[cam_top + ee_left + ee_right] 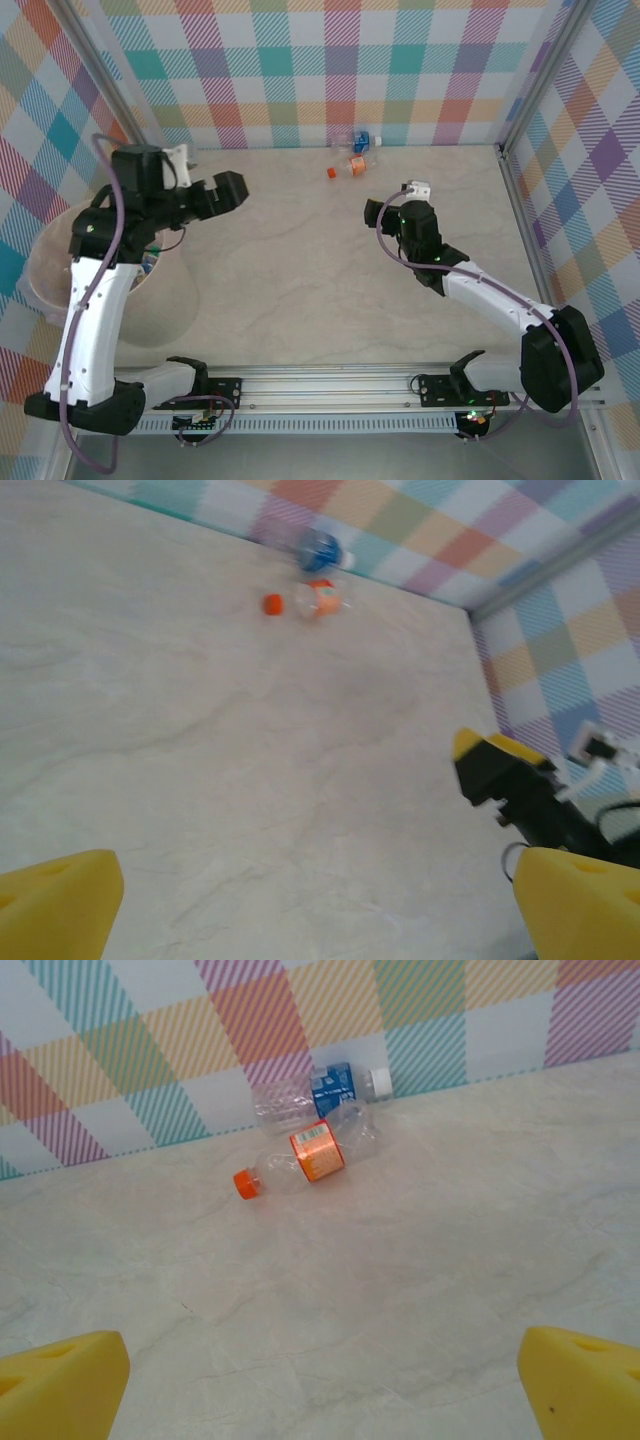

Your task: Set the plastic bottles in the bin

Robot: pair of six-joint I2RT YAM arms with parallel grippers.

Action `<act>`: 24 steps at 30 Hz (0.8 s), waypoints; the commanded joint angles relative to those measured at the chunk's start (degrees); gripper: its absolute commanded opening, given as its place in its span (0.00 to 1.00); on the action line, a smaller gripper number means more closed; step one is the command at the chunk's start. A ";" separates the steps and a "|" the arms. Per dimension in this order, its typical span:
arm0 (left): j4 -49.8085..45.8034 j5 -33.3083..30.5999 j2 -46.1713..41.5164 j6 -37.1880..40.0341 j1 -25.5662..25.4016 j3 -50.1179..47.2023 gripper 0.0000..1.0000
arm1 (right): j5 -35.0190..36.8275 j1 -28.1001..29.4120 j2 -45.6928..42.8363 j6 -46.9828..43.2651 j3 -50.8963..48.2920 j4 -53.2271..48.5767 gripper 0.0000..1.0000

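A pale marbled tabletop (300, 290) lies between checked walls. Over it the left gripper (320, 910) has its jaws wide apart, holding nothing. The right gripper (322, 1385) is also wide apart and empty. Ahead of it, at the far edge, lie two plastic bottles: the orange-label bottle (312, 1158) and just behind it, against the wall, the blue-label bottle (325, 1092). The bin (165, 315) stands at the left edge, under the left arm

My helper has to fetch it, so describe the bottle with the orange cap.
Look to the far edge of the pale table, where it meets the checked back wall. The orange-label bottle lies there on its side. Its orange cap and label set it apart from the blue-label bottle behind it, which has a white cap.
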 commanded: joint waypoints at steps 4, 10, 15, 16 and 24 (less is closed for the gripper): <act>11.52 -3.52 3.25 -3.11 -7.42 -3.07 1.00 | -7.87 -4.27 3.84 2.37 5.46 -5.15 1.00; 21.47 -1.31 5.40 -6.68 -9.50 -8.37 1.00 | -18.33 -9.26 10.58 1.62 11.94 -8.44 1.00; 29.23 -2.11 9.12 -9.74 -10.08 -11.36 1.00 | -25.18 -13.20 18.47 2.25 19.65 -10.92 1.00; 31.30 -2.45 10.17 -10.63 -10.21 -12.09 1.00 | -25.71 -13.80 20.18 2.38 21.32 -11.30 1.00; 43.96 -11.97 25.14 -13.07 -10.48 -11.37 1.00 | -32.97 -18.74 38.86 3.49 40.39 -13.58 1.00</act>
